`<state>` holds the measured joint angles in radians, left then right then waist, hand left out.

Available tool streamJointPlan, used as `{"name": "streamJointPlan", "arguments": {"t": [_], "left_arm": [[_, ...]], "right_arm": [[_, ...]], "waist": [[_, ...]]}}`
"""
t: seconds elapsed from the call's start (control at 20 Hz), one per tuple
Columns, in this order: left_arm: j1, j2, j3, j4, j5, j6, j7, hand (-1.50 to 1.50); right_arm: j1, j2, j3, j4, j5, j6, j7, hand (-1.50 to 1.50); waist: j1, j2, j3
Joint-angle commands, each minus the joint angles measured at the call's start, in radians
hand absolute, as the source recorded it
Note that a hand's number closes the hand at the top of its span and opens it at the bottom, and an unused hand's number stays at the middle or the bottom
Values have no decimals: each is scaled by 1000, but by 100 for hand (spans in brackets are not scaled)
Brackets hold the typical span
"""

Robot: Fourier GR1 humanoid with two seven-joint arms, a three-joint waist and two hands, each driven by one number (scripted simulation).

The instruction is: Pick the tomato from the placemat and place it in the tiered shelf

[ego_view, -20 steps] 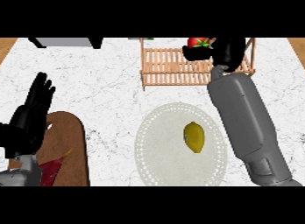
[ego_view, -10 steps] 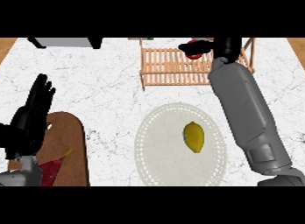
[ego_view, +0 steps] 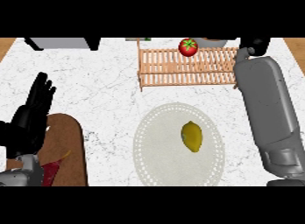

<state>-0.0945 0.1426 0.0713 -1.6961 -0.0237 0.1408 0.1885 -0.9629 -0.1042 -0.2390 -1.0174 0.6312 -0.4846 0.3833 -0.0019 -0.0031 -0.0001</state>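
While tomato (ego_view: 188, 47) sits on tiered shelf (ego_view: 187, 68), right hand (ego_view: 255, 44) grip unclear, left hand (ego_view: 31, 117) open, no writing.

Tomato (ego_view: 188, 47): red, green calyx on top. Tiered shelf (ego_view: 181, 68): light wooden slats. Placemat (ego_view: 161, 148): pale cream, round, dotted rim pattern. Lemon (ego_view: 193, 136): yellow. Counter (ego_view: 103, 83): white, grey marbled veining. Cutting board (ego_view: 68, 148): dark brown. Left hand (ego_view: 29, 120): black. Right hand (ego_view: 253, 43): black, with grey forearm.
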Motion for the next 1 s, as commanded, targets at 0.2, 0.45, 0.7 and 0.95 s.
{"name": "streamJointPlan", "arguments": {"t": [0.2, 0.45, 0.7, 0.95], "left_arm": [[41, 0, -2, -40, -10, 1, 13, 0], [87, -35, -12, 8, -13, -5, -92, 0], [68, -10, 12, -10, -4, -11, -43, 0], [-16, 6, 38, 35, 6, -22, -17, 0]], "right_arm": [[171, -132, -52, -328, -33, 109, 228, -150], [384, -190, -98, -580, -134, 225, 262, -150], [600, -232, -180, -852, -306, 366, 280, -150], [673, -260, -264, -862, -417, 401, 203, -150]], "waist": [[-20, -8, 0], [-15, -3, 0], [-20, -3, 0], [-5, 2, 0]]}}
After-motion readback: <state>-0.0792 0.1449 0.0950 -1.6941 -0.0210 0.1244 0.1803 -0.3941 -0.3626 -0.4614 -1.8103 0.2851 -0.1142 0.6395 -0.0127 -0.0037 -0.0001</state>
